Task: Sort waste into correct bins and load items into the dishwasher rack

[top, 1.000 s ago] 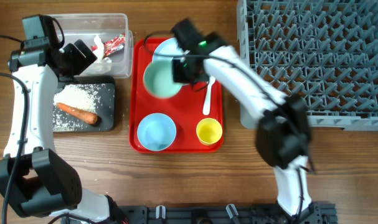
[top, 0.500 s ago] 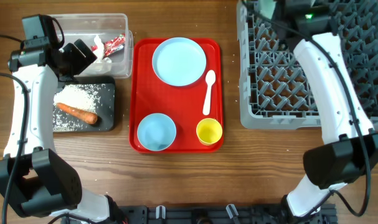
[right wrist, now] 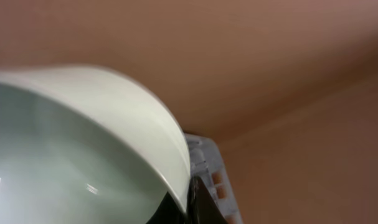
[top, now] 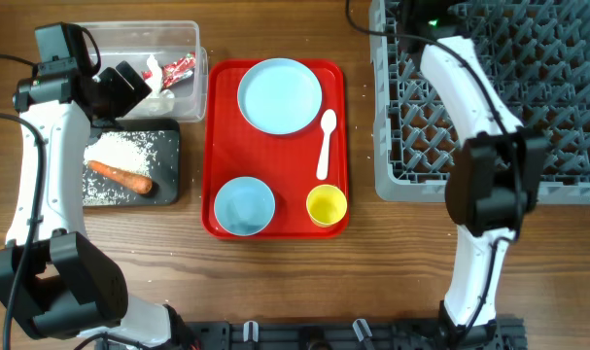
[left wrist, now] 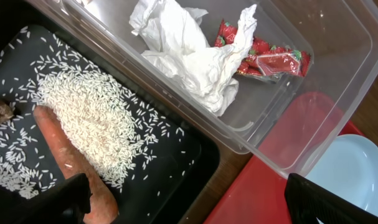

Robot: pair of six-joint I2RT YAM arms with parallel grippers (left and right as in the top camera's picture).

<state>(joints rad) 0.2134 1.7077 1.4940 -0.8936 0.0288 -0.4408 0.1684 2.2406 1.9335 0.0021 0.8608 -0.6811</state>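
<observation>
Red serving tray (top: 220, 146) carries light blue plate (top: 280, 95), light blue bowl (top: 244, 206), yellow cup (top: 326, 205), white spoon (top: 326, 142). Left of it: black tray (top: 169, 146), white rice grains (top: 124, 151), orange carrot (top: 121, 176), red snack wrapper (left wrist: 273, 61), seemingly strawberry-printed. Right: grey dishwasher rack (top: 537, 87), pale green bowl (right wrist: 83, 155).

Glossy pale green bowl (right wrist: 83, 155), clear plastic tub (left wrist: 329, 81), wood table (top: 392, 282)

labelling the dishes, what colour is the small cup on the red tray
Yellow; the small cup shows best in the overhead view.

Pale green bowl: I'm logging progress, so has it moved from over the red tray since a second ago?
Yes. The pale green bowl went right, off the red tray, to the dishwasher rack's far left corner.
</observation>
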